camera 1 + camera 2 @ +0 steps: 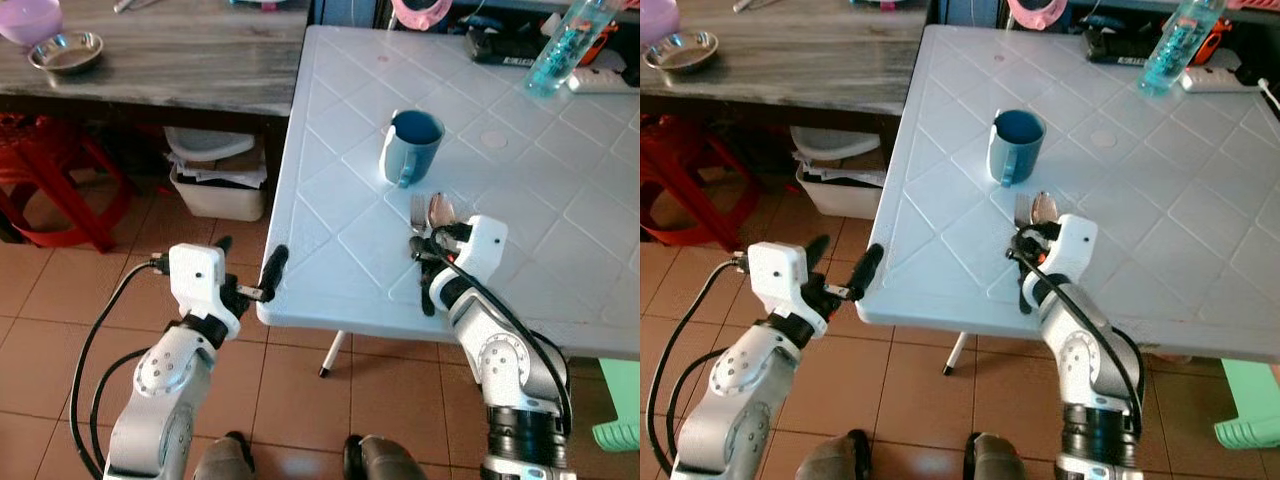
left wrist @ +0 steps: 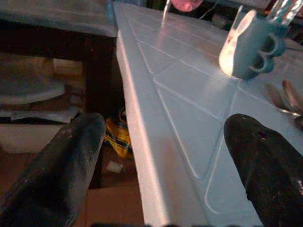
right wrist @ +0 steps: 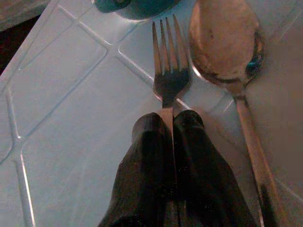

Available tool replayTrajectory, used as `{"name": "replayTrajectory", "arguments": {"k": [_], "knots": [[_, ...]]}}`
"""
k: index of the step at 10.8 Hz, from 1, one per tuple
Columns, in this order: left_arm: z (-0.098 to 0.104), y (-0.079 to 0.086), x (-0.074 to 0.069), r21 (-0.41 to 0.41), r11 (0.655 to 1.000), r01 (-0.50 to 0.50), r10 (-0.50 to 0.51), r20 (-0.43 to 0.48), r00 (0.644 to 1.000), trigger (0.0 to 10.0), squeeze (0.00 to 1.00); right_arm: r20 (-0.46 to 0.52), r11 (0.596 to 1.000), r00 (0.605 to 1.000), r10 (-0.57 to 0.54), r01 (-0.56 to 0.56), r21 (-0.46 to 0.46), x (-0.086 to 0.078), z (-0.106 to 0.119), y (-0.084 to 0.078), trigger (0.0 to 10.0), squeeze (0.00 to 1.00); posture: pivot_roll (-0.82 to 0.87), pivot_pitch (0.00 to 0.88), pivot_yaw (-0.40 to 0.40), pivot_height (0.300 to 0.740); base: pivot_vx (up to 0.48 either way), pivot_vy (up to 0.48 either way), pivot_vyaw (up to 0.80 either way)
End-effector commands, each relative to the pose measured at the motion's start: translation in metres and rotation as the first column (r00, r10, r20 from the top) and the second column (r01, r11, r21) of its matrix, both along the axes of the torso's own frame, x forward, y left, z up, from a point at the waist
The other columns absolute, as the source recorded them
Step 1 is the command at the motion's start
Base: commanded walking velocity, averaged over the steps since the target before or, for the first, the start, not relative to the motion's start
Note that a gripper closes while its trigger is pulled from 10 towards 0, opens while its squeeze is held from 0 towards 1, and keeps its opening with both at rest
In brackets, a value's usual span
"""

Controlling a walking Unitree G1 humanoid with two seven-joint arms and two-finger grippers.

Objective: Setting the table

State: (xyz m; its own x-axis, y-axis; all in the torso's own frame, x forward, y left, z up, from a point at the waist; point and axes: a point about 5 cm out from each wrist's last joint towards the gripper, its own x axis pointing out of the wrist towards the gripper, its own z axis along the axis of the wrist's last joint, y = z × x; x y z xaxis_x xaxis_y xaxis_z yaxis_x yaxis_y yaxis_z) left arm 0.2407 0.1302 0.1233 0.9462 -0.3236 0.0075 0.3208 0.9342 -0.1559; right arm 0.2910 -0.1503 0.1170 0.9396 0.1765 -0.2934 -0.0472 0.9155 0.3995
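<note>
Left eye view has my right fingers [image 1: 428, 262] low on the white tabletop [image 1: 540, 190] below the blue mug [image 1: 410, 146], my left fingers [image 1: 250, 270] spread wide off its corner, while right wrist view shows the fork [image 3: 168, 75] pinched beside the spoon [image 3: 227, 47], seemingly to lay them parallel.

White table [image 1: 340, 240] beside grey wooden table [image 1: 180, 60]; terracotta tile floor [image 1: 60, 330]; red stool [image 1: 50, 170].

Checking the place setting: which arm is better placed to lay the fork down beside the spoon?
Right. The right gripper is shut on the fork, right beside the spoon; the left gripper hangs open off the table edge.
</note>
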Motion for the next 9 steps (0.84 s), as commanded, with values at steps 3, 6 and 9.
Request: {"name": "replayTrajectory", "arguments": {"k": [3, 6, 9], "knots": [[0.0, 0.001, 0.002, 0.006, 1.0, -0.016, 0.016, 0.002, 1.0, 10.0, 0.0, -0.149, 0.991, 0.983, 0.109, -0.119, -0.056, -0.015, -0.031, 0.018, 0.0, 0.0, -0.02, 0.162, -0.004, 0.74, 0.0, 0.0, 0.0], [-0.003, 0.003, 0.003, 0.028, 0.999, -0.028, 0.028, -0.011, 1.0, 10.0, 0.0, -0.068, 0.987, 0.987, 0.148, -0.152, -0.051, -0.014, -0.021, 0.026, 0.0, 0.0, -0.02, 0.153, -0.002, 0.74, 0.0, 0.082, 0.0], [-0.005, 0.011, 0.009, 0.065, 0.994, -0.091, 0.092, -0.005, 0.996, 10.0, 0.0, -0.012, 0.977, 0.982, 0.187, -0.187, -0.105, -0.013, -0.018, 0.029, 0.0, 0.0, -0.02, 0.146, -0.005, 0.74, 0.0, 0.477, 0.0]]}}
